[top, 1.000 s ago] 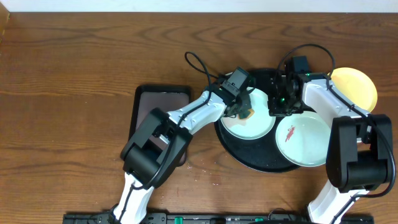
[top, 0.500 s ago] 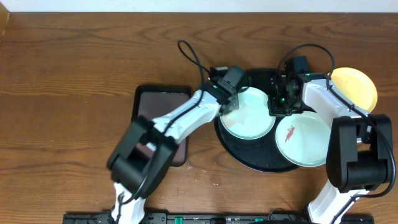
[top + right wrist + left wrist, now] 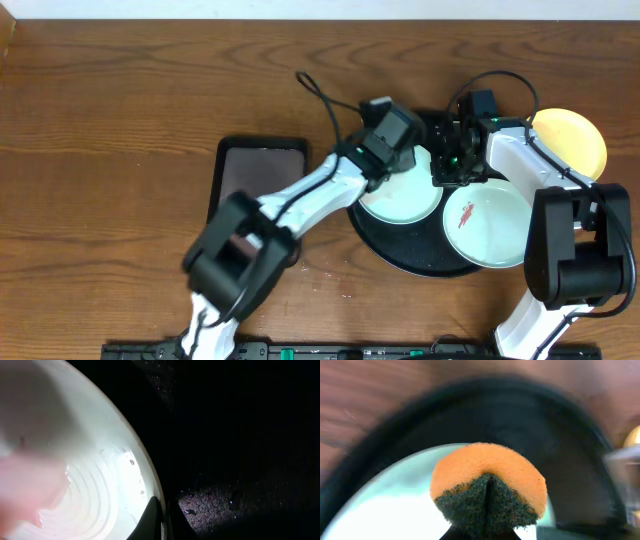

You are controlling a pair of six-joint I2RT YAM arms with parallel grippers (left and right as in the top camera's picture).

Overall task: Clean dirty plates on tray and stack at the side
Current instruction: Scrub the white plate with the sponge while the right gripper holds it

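Pale mint, the left plate [image 3: 408,196] lies on the black tray [image 3: 400,255]. An orange and green sponge [image 3: 487,480], clamped in the left gripper [image 3: 392,150], is held at the plate's far edge. The right gripper [image 3: 452,172] is seen with jaws together at the plate's right rim; whether the rim is pinched cannot be told. A second mint plate [image 3: 490,228], smeared red, overlaps the tray's right rim. The yellow plate [image 3: 578,140] is set on the wooden table [image 3: 120,110] beyond, far right.
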